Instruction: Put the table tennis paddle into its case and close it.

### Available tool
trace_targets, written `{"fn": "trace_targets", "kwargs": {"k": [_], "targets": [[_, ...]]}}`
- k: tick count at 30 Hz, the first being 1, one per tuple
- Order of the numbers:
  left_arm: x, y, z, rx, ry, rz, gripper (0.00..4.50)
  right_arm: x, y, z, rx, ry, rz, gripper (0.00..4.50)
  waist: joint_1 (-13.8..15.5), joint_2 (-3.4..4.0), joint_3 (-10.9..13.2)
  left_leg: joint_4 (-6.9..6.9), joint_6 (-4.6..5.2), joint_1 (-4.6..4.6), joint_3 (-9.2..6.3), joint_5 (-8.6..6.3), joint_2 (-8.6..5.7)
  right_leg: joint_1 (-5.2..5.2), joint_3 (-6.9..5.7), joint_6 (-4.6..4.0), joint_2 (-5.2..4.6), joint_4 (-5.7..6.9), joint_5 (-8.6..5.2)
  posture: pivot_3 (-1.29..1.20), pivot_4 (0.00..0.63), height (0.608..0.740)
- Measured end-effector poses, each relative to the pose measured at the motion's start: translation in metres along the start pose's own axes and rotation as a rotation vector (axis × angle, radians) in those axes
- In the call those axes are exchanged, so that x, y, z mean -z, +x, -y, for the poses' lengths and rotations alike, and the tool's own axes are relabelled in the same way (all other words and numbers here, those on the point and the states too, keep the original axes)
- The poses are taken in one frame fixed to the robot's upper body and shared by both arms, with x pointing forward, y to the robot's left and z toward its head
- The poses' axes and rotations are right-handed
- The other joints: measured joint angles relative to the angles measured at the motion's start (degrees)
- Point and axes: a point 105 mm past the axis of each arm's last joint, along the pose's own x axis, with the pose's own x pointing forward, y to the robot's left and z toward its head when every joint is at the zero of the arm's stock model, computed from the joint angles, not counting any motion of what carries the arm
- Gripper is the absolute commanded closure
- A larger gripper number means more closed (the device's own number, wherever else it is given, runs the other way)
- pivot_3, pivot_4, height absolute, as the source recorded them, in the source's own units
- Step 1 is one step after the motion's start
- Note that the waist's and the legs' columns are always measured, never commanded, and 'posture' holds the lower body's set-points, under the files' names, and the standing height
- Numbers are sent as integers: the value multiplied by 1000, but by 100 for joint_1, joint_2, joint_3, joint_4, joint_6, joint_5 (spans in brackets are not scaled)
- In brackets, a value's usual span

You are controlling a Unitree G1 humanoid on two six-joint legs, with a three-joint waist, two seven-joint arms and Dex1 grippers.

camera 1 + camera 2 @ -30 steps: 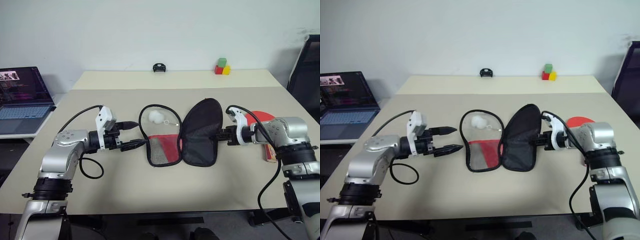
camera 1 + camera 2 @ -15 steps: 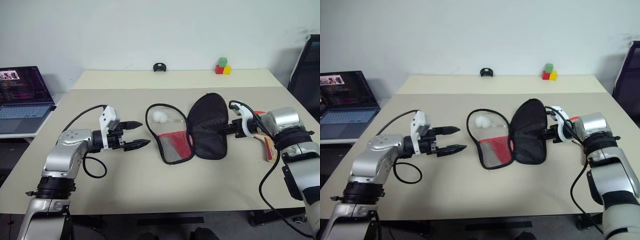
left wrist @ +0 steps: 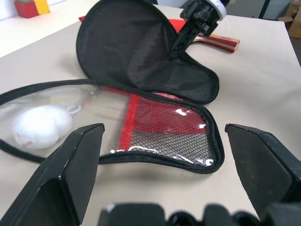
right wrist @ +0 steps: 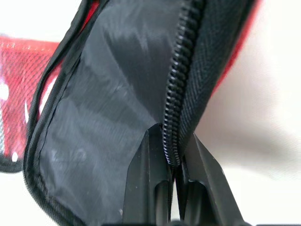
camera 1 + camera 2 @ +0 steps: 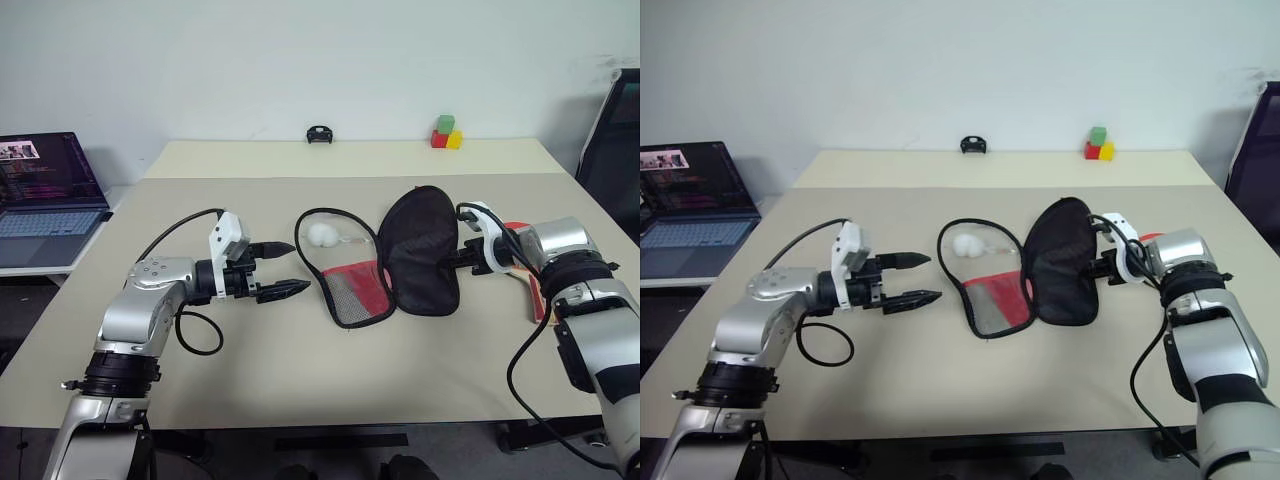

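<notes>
In the left eye view the case (image 5: 385, 260) lies unzipped in the middle of the frame on the beige table (image 5: 300, 370). Its black half (image 5: 420, 250) is lifted and tilted at centre right, while its other half, with a red mesh pocket (image 5: 352, 290) and a clear window, lies flat just left of it. A small white charm (image 5: 321, 234) sits in the upper part of that flat half.

The right gripper (image 5: 462, 264), at the right of centre, is pinched closed on the black half's zipped edge; the right wrist view shows the zipper line (image 4: 181, 80) clamped between its two fingers (image 4: 150, 179).

The table tennis paddle (image 5: 530, 272) lies at the right edge of the frame, behind the right arm, mostly hidden; a strip of red face and the striped handle show. The left wrist view has the handle (image 3: 218, 41) beyond the raised black half.

The left gripper (image 5: 285, 268), left of centre, hovers with its jaws spread wide and nothing between them, its tips pointing at the flat half and just short of it.

Along the table's far edge, at upper centre, rest a small black object (image 5: 319, 134) and, further right, coloured blocks (image 5: 444, 133). A laptop (image 5: 45, 195) stands open at the left edge
</notes>
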Motion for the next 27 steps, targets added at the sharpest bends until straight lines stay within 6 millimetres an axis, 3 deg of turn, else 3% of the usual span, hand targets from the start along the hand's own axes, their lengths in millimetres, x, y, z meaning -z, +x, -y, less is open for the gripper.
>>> {"fn": "trace_targets", "kwargs": {"k": [2, 5, 12, 21, 27], "targets": [[0, 0, 0, 1, 1, 1, 0, -1, 1, 3, 25, -3, 11, 3813, 0, 0, 0, 0, -2, 0, 0, 1, 0, 0, 0, 0, 0, 0, 0, 0, 150, 740], [-2, 2, 0, 7, 6, 1, 0, -2, 0, 9, 67, -24, 21, 2815, 0, 0, 0, 0, -5, 0, 1, 3, 0, 0, 1, 0, 0, 0, 0, 0, 150, 740], [-2, 5, 0, 16, 10, -3, 0, -2, -4, 24, 158, -53, 35, 2815, -7, 0, 0, 0, -7, 0, 2, 4, 0, 0, 1, 0, 0, 1, 0, 0, 150, 740], [-3, 9, 1, 23, 18, 11, 0, -16, -21, 37, 222, -28, 147, 2815, -5, 0, 0, 0, -7, 0, 2, 4, 0, 0, 1, 0, 0, 2, 0, 0, 150, 740], [-2, 14, 0, 34, 8, 9, 0, -8, -7, 22, 182, -74, 267, 2815, -9, -1, -1, 3, -6, -1, 4, 4, 1, 1, 2, 0, 0, 11, 0, 0, 150, 740]]}}
